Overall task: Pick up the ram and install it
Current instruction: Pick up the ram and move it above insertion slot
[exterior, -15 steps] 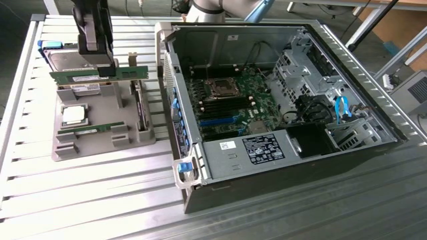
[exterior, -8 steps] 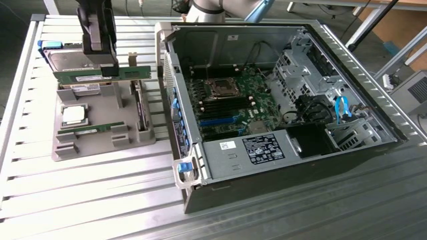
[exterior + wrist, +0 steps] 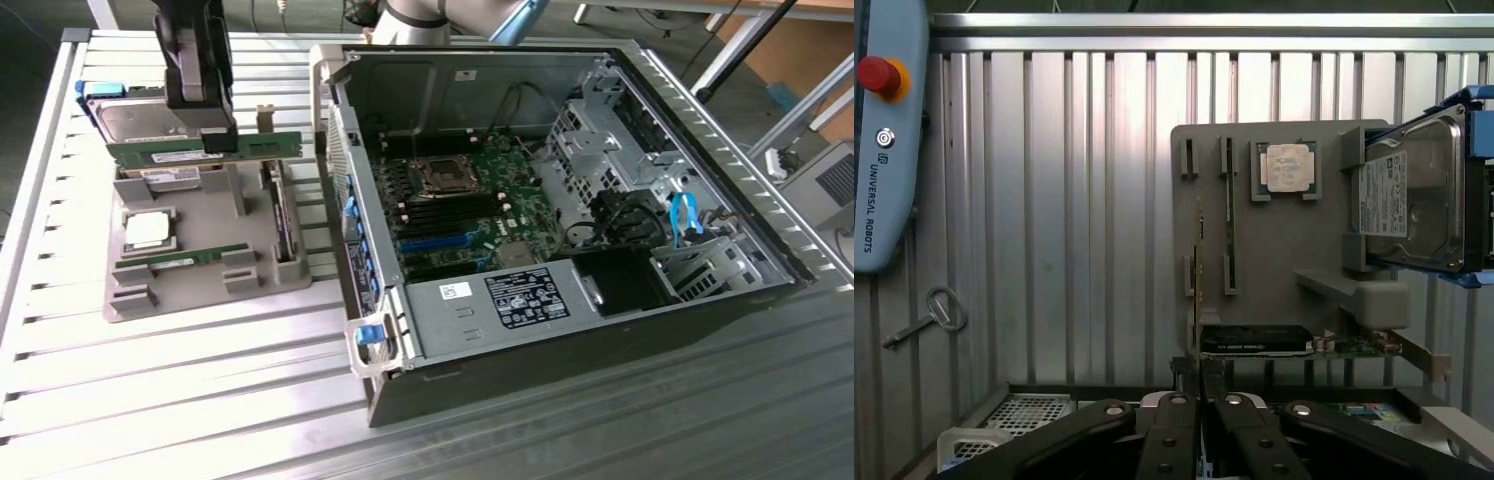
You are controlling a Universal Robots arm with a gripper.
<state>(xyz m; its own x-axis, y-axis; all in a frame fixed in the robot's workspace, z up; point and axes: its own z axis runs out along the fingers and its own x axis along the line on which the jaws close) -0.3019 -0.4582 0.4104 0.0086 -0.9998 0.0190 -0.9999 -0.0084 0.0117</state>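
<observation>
Holding the ram [image 3: 264,147] near its middle, the jaws stand almost closed on the board, clear above the grey parts tray [image 3: 200,295] at the exterior view's left. The ram lies level, long edge horizontal. A second green stick [image 3: 187,258] sits in the tray. The open computer case [image 3: 534,200] stands just beside the tray on the slatted worktop [image 3: 200,400]
</observation>
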